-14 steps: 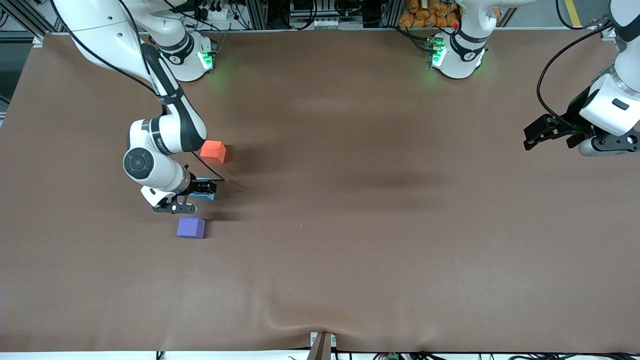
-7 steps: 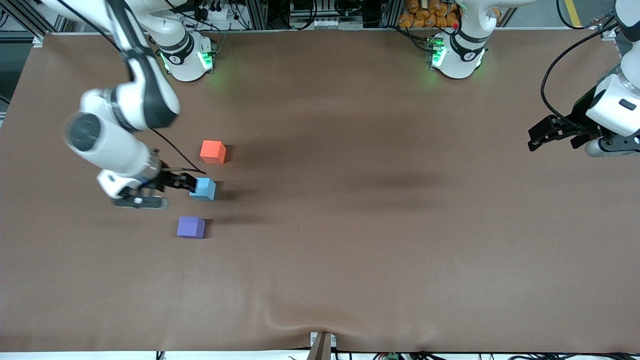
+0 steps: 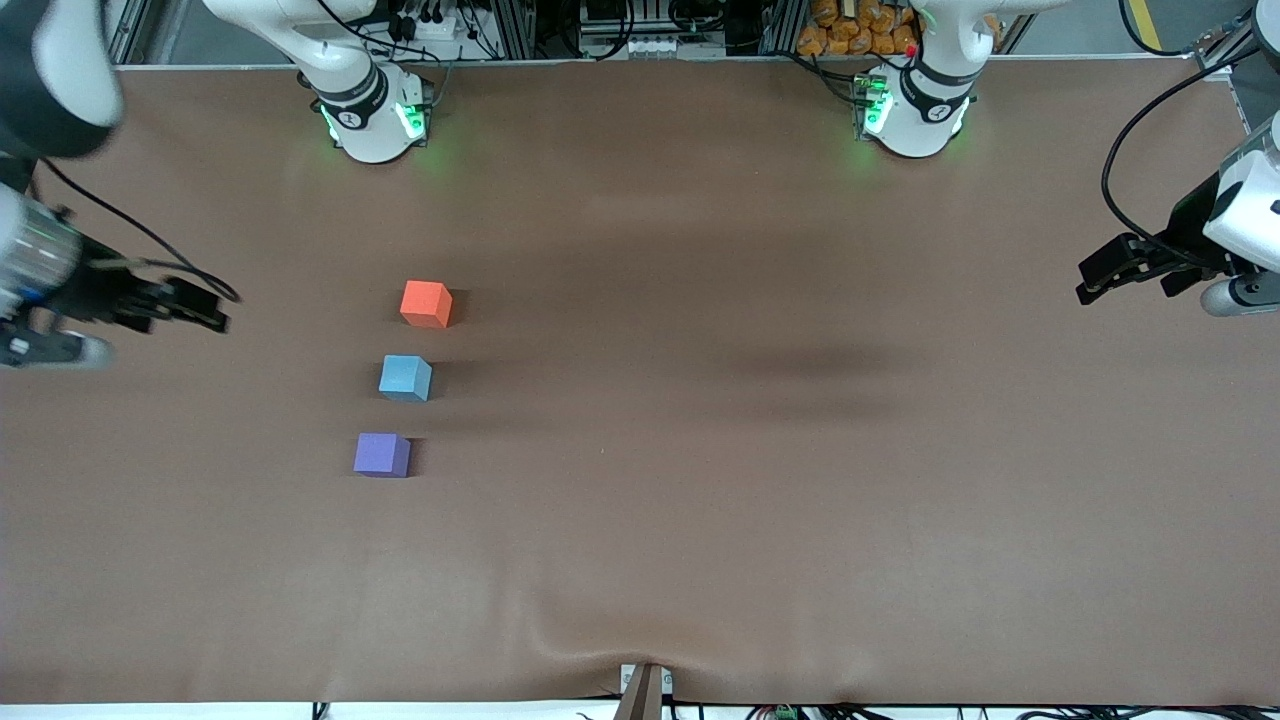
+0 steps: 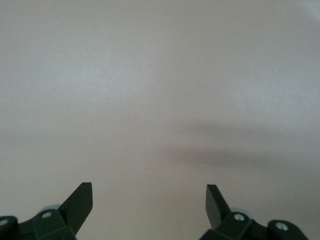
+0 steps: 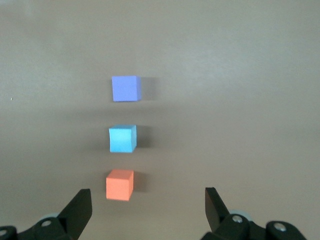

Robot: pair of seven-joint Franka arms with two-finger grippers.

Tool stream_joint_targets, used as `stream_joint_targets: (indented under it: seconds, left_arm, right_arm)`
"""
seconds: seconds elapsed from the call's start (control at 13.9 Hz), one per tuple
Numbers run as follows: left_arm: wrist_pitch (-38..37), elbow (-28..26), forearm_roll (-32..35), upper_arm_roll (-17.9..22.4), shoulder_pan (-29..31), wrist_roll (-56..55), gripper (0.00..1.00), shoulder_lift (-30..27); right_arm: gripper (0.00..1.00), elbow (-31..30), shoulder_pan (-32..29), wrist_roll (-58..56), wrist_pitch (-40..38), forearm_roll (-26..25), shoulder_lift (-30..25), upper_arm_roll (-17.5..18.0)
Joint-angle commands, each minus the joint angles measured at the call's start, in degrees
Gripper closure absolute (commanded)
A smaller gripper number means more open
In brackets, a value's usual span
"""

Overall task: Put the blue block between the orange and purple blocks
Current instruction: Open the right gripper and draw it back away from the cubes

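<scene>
Three cubes sit in a short, slightly slanted line on the brown table (image 3: 700, 500), toward the right arm's end. Taking the blue block (image 3: 405, 378) as the landmark: the orange block (image 3: 426, 303) lies just farther from the front camera than it, the purple block (image 3: 381, 454) just nearer. The blue block rests between the two, apart from both, flat on the table, with nothing touching it.

The right gripper (image 3: 205, 312) is over the table's edge at the right arm's end, well apart from the blue block — jaws spread wide, nothing in them. Its wrist view shows all three cubes in a row past the open fingertips (image 5: 80, 207).

The left gripper (image 3: 1100, 280) waits well apart from the blue block, over the left arm's end of the table — jaws released and empty, only bare table between its fingertips (image 4: 82, 200).
</scene>
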Motion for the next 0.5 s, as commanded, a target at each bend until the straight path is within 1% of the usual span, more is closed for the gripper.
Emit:
stream_joint_targets:
  seconds: [0.0, 0.14, 0.22, 0.43]
  left_arm:
    - [-1.27, 0.36, 0.02, -0.24, 1.38, 0.94, 0.0, -0.76]
    - [-3.19, 3.94, 0.1, -0.24, 1.3, 1.55, 0.0, -0.24]
    - [-5.21, 5.09, 0.28, -0.24, 1.21, 1.55, 0.0, 0.03]
    - [-5.76, 5.28, 0.54, -0.5, 1.21, 1.64, 0.0, 0.03]
  right_arm:
    - [0.0, 0.63, -0.33, -0.7, -4.75, -0.98, -2.76, -0.85]
    - [0.0, 2.38, 1.43, -0.79, -8.18, -2.12, -3.56, -3.58]
    - [0.0, 2.91, 1.35, -1.05, -9.5, -2.21, -3.73, -3.94]
    - [0.0, 3.18, 0.38, -2.73, -12.06, -2.21, -5.23, -4.03]
